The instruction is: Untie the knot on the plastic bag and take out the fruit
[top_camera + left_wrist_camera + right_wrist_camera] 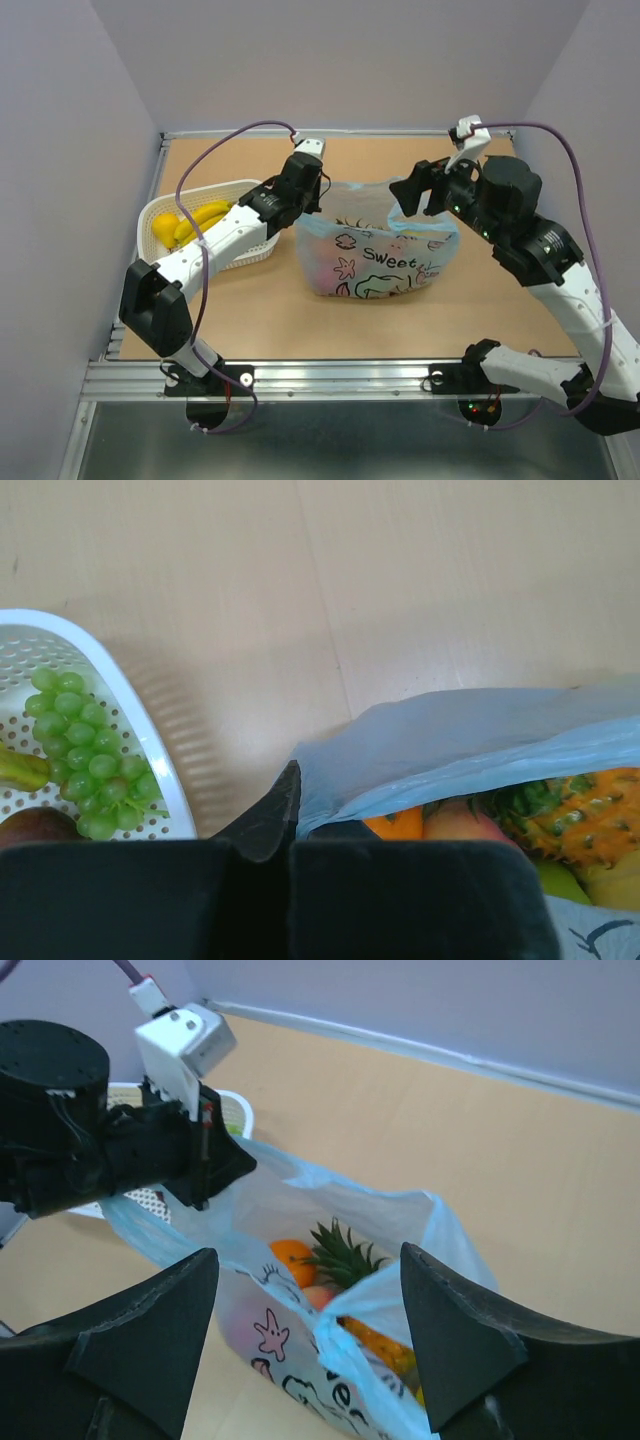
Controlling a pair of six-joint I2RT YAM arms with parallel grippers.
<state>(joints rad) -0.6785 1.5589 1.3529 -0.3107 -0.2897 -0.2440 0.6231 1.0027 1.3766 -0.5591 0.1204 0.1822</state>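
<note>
The light-blue plastic bag (370, 255) printed "Sweet" stands mid-table with its mouth gaping. My left gripper (303, 192) is shut on the bag's left rim; the film is pinched at its fingertips in the left wrist view (292, 815). My right gripper (415, 195) is open and empty above the bag's right side, its jaws wide in the right wrist view (309, 1257). Inside lie an orange (295, 1258), a pineapple (342, 1252) and a peach (465, 822). A twisted, bunched strip of handle (330, 1322) crosses the mouth; I cannot tell whether the knot holds.
A white slotted basket (155, 212) at the left holds yellow bananas (196, 222), green grapes (80, 750) and a dark plum (35, 826). The basket sits close to my left arm. Walls stand at the back and both sides.
</note>
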